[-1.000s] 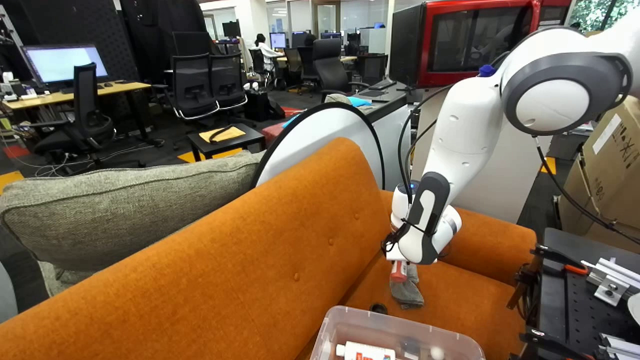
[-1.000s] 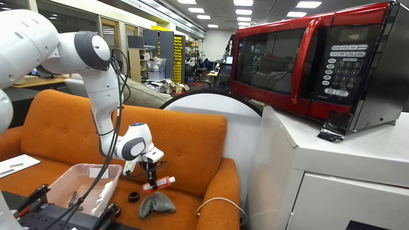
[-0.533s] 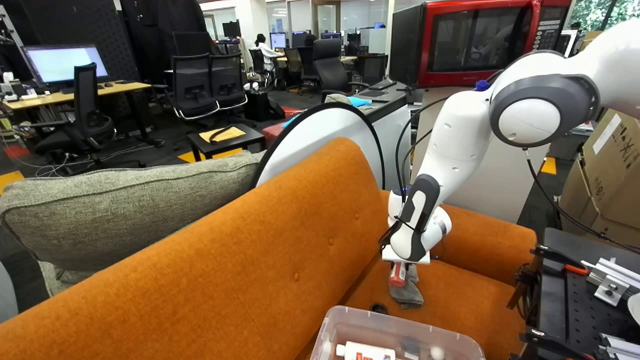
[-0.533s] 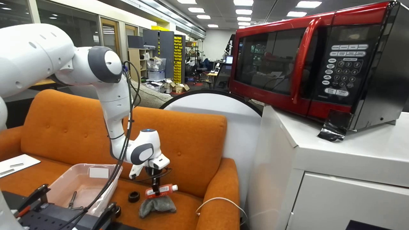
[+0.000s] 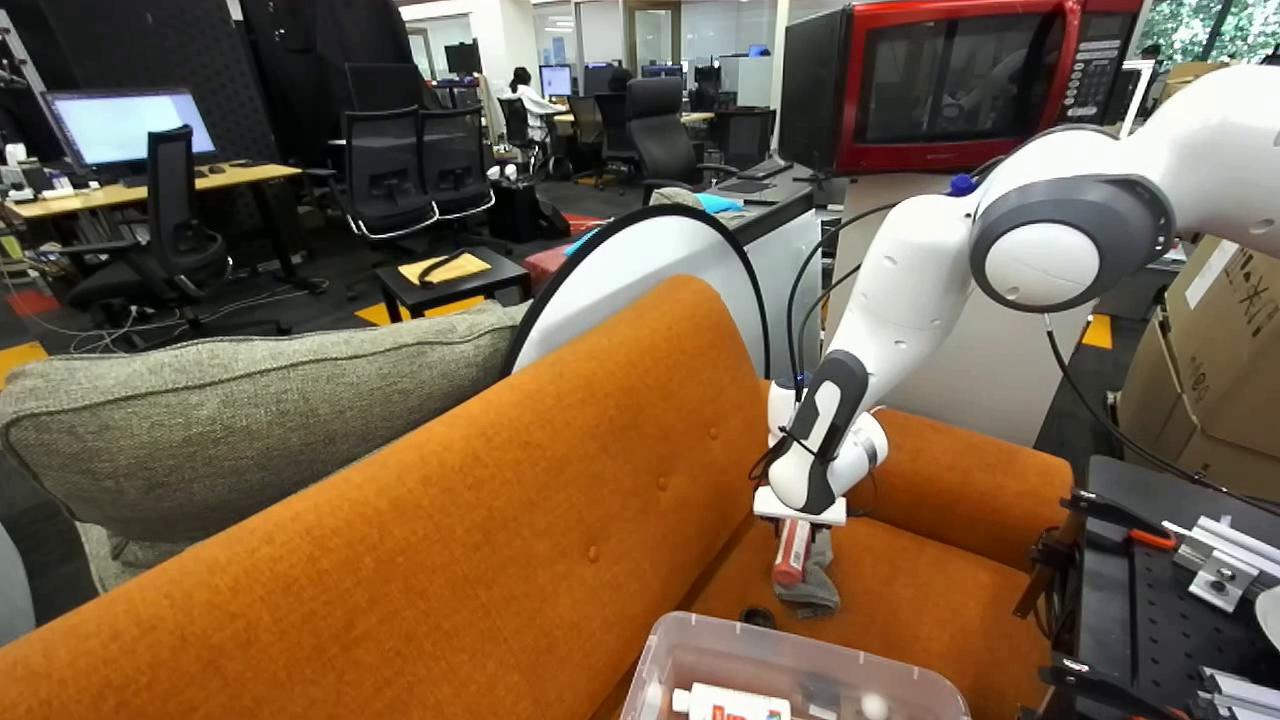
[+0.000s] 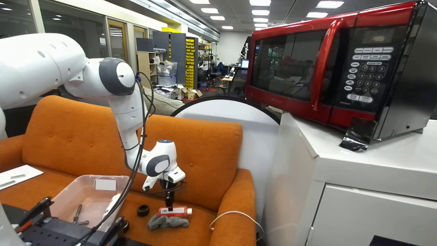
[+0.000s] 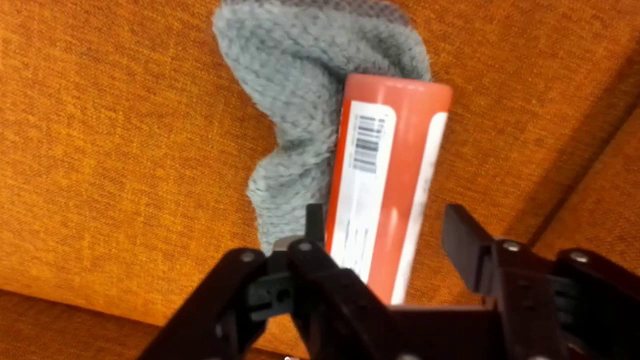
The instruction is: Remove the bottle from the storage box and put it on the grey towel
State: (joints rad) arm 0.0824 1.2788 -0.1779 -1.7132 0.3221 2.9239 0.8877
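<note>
A big orange couch (image 6: pixel 191 143) has round buttons (image 5: pixel 592 553) on its back; a fat grey cushion (image 5: pixel 260 420) sits behind it; the floor (image 5: pixel 335 312) is dark, with red and yellow patches (image 5: pixel 1098 330); black chairs (image 5: pixel 380 165) stand near a light brown desk (image 5: pixel 265 174) with a bright screen (image 5: pixel 135 128); a red microwave (image 6: pixel 286 65) sits on a white cupboard (image 6: pixel 358 184); lights (image 6: pixel 260 3) shine on the ceiling (image 6: pixel 235 15), with a white wall (image 6: pixel 230 47) far back; green leaves (image 5: pixel 1178 28) show in a window (image 5: pixel 1220 32).

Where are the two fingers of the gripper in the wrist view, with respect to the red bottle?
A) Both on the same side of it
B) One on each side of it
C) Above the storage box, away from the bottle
B: in the wrist view, the red bottle runs between the fingers of the gripper, and a strip of the orange sofa shows between the bottle and one finger.
</note>
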